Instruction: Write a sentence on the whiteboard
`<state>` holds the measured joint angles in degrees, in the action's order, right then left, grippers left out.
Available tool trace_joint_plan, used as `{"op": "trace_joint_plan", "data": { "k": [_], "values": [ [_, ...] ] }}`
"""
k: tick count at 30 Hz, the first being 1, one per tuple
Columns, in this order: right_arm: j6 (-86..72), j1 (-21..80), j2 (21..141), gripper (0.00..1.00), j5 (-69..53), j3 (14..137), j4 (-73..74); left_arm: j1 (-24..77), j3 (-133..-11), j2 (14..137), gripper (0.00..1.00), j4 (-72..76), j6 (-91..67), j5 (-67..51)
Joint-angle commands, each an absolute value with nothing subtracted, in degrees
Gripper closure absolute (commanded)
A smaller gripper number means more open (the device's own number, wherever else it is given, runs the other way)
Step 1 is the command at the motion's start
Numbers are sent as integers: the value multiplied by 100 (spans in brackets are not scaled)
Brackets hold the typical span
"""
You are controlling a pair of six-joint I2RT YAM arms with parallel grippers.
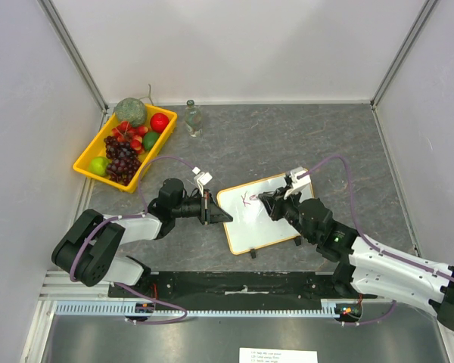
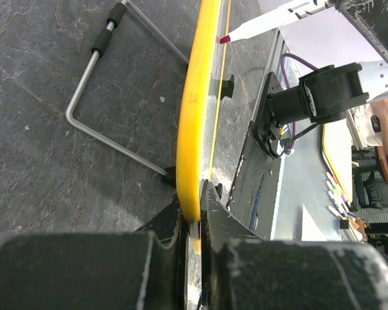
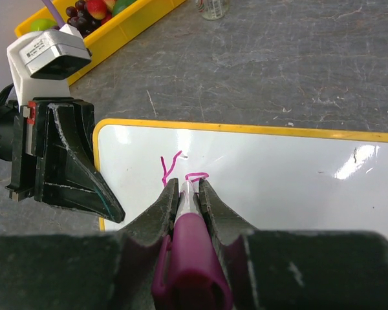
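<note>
The whiteboard (image 1: 266, 227), white with a yellow frame, lies tilted at mid-table. My left gripper (image 1: 212, 209) is shut on the board's left edge; in the left wrist view the yellow frame (image 2: 197, 97) runs edge-on into the gripper (image 2: 193, 208). My right gripper (image 1: 272, 203) is shut on a magenta marker (image 3: 193, 252) with its tip down on the whiteboard (image 3: 278, 174). Two short magenta strokes (image 3: 170, 166) show just ahead of the right gripper (image 3: 188, 192). The marker's tip (image 2: 225, 40) also shows in the left wrist view.
A yellow fruit tray (image 1: 85, 160) with grapes, apples and other fruit stands at the back left. A small glass bottle (image 1: 193, 119) stands to its right. A bent wire stand (image 2: 107, 90) lies on the table under the board. Grey walls close in three sides.
</note>
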<state>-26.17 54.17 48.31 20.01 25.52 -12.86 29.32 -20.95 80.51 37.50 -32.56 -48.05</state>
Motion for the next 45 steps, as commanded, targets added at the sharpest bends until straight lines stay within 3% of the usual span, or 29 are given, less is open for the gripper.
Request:
{"op": "trace_joint_plan", "data": {
  "k": [1, 27, 45],
  "values": [
    [-2681, 5388, 4808, 100, 2083, 2364, -914, 2944, -2039, 8147, 98, 3252, -2602, -4271],
    [-2654, 5344, 4395, 100, 2513, 2224, -510, 2936, -2039, 8148, 98, 3243, -2584, -4263],
    [-2523, 5291, 3929, 100, 2452, 2821, -606, 2944, -2048, 8165, 98, 3234, -2584, -4254]
  ]
}}
